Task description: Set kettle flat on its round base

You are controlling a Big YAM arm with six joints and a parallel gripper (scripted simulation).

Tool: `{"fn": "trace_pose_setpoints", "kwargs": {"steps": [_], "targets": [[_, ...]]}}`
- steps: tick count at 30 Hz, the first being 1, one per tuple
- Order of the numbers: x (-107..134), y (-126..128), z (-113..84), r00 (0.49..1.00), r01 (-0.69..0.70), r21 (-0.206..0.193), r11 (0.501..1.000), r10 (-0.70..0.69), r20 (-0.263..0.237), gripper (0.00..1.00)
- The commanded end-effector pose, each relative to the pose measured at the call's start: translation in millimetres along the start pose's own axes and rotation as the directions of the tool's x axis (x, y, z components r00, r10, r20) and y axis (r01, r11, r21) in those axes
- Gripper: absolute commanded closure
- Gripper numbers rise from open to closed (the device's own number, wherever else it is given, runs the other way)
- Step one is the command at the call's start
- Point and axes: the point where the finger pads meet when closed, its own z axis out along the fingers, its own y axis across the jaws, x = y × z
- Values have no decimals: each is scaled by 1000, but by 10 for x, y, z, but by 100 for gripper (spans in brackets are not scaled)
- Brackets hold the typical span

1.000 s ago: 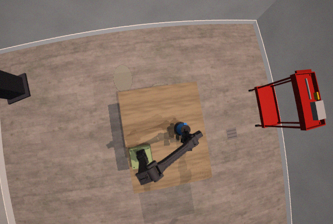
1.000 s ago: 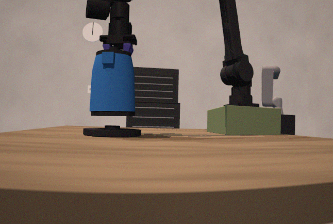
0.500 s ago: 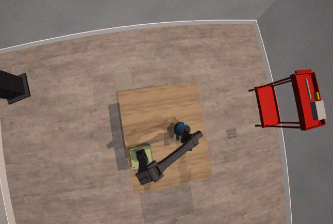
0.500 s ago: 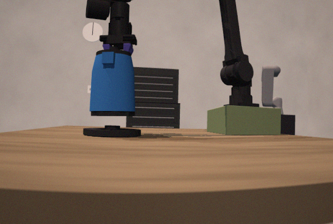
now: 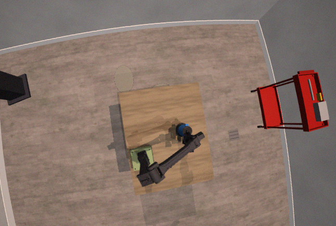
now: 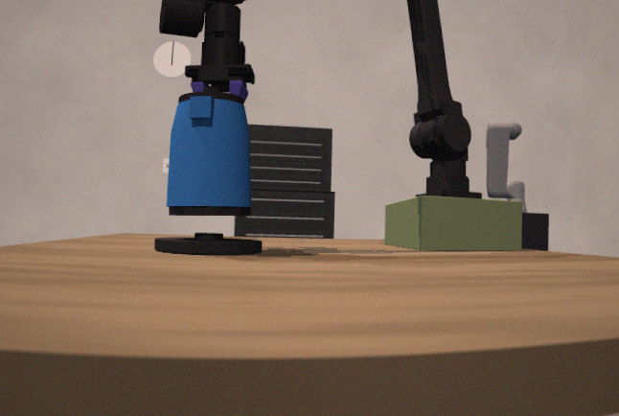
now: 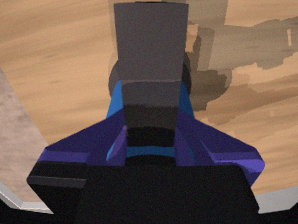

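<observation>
The wooden table (image 5: 163,103) (image 6: 310,304) (image 7: 60,60) carries the black round base (image 6: 175,244) and green block (image 5: 135,160) (image 6: 467,222).

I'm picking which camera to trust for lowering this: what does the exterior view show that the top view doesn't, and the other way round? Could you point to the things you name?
Only exterior: the gap between kettle (image 5: 181,129) (image 6: 209,156) and base (image 6: 207,245), plus the stud (image 6: 209,236).
Only top: the red cart (image 5: 270,106).
Both: the kettle, arm (image 5: 177,157) (image 6: 430,58) and green block (image 5: 134,165) (image 6: 469,223).

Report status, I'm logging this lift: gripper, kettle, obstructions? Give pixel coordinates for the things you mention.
Gripper (image 6: 219,90) (image 7: 150,113) shut on kettle (image 6: 209,156). Kettle hangs above base (image 6: 241,245), roughly upright. Nothing seen between them.
</observation>
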Motion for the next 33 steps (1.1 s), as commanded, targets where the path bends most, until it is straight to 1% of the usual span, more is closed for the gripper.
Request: {"fn": "trace_pose_setpoints", "kwargs": {"steps": [1, 2, 4, 5, 6, 9, 33], "targets": [[62, 97, -292, 999, -9, -72, 997, 6, -37, 100], [50, 73, -260, 999, -8, -66, 998, 6, -34, 100], [50, 73, -260, 999, -8, -66, 998, 6, -34, 100], [101, 194, -432, 999, -11, -95, 995, 6, -49, 100], [104, 204, -428, 999, -11, -99, 995, 6, -51, 100], [82, 157, -357, 999, -10, -89, 996, 6, -46, 100], [78, 150, -355, 999, -10, -86, 996, 6, -44, 100]]}}
